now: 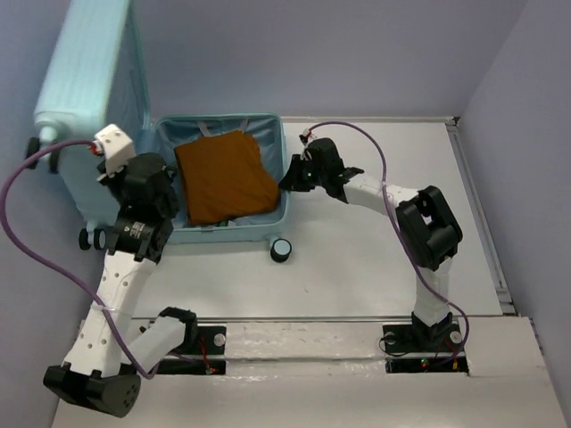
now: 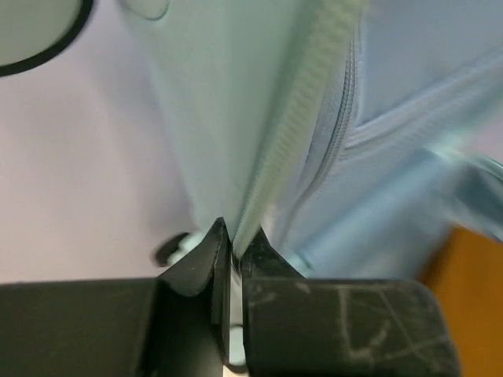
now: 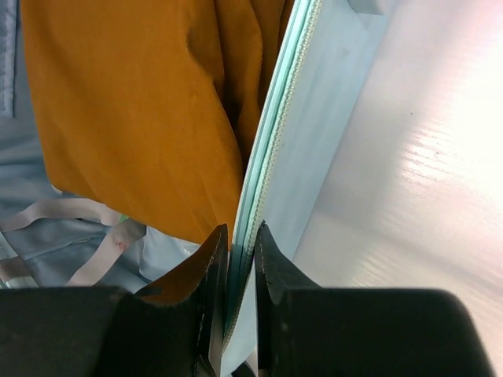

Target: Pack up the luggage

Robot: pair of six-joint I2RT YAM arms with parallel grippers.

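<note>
– While both arms bend over the luggage (image 1: 89, 80), what have the grippers got?
– L gripper (image 2: 233, 236): jaws all but closed, pinching the zip-edged rim of the raised lid. R gripper (image 3: 240, 236): slightly wider gap, nipped onto the luggage's right wall rim.
– And the luggage itself?
– Pale aqua hard shell. Ribbed lid stands up at left, base lies open w/ blue lining. Folded orange cloth (image 1: 223, 174) fills the base. White table (image 1: 357, 267) under the luggage, bare top mostly to its right. One caster wheel (image 1: 282, 250) at its near edge.
</note>
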